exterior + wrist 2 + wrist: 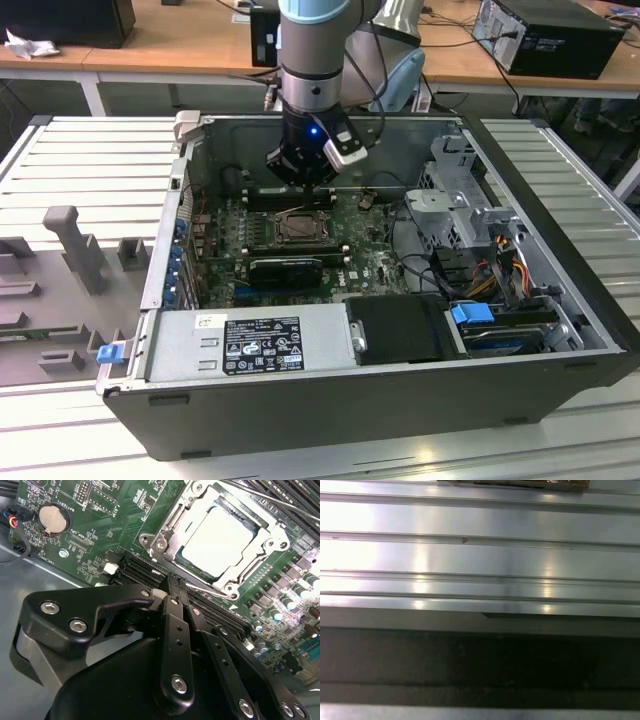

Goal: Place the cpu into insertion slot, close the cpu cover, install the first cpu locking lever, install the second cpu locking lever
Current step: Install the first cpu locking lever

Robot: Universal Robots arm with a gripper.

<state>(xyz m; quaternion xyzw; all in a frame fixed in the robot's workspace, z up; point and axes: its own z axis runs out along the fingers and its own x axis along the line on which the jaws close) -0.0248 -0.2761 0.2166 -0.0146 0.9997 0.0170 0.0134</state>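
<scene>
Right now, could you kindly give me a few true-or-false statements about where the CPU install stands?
1. The cpu sits in the slot. True.
2. The pincer holds the cpu. False: the fingers are together with nothing between them, and the cpu lies in the slot.
3. The cover lies down around the cpu. True: its metal frame rings the chip.
4. The pincer hovers outside the computer case. False: in the exterior view it is over the motherboard, near the slot.
5. A round coin battery sits on the motherboard. True.
</scene>
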